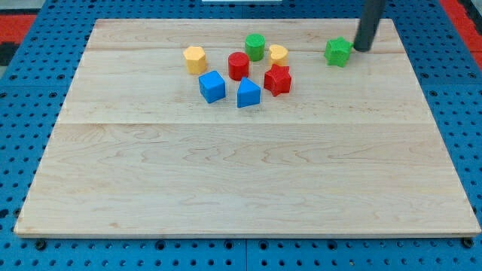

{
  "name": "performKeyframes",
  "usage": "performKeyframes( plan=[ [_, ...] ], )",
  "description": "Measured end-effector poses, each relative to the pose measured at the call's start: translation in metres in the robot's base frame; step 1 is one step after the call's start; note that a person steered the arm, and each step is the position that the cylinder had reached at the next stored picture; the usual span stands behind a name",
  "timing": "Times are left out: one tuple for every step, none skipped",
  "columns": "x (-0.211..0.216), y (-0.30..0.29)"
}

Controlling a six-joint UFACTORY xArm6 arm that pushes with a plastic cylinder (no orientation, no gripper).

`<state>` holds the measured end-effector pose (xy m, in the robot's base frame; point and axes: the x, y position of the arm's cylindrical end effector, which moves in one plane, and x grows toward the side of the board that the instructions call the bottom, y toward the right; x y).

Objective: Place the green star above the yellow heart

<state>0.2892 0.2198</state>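
My rod [369, 26] runs out of the view's top edge, so only its lower length shows. My tip [361, 49] ends just beside the green star [338, 52], on that block's right in the view; whether the two touch cannot be told at this size.

The yellow heart [278, 53] is partly covered by the red block [277, 80] in front of it, and its heart outline is hard to read; the red block's own shape is also unclear, star-like at best.

The blue pegboard [45, 60] around the wooden counter [248, 173] is cut off at all four edges, as are red patches at the top corners [22, 19].
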Motion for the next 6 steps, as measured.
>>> performKeyframes(
  plan=[
    [0.016,-0.021],
    [-0.008,-0.104],
    [-0.028,-0.148],
    [-0.041,-0.139],
    [-0.051,-0.107],
    [-0.059,-0.097]
  ],
)
